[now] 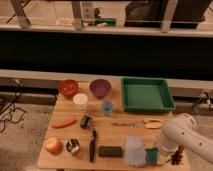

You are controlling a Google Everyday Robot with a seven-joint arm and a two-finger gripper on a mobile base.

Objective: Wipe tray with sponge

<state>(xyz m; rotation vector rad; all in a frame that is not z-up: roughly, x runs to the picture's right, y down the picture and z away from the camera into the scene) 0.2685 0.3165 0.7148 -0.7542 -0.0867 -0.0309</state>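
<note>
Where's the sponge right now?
The sponge sits at the table's front right edge in the camera view, just right of the grey cloth, with the gripper right at it, well short of the green tray.

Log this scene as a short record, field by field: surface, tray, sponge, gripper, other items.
surface: wooden table
tray: green tray, far right of table, nothing visible inside
sponge: green sponge, near right edge, beside a grey cloth
gripper: gripper low over the near right corner, at the sponge
bowls: orange bowl, purple bowl
cups: white cup, blue cup
food: carrot, apple
</note>
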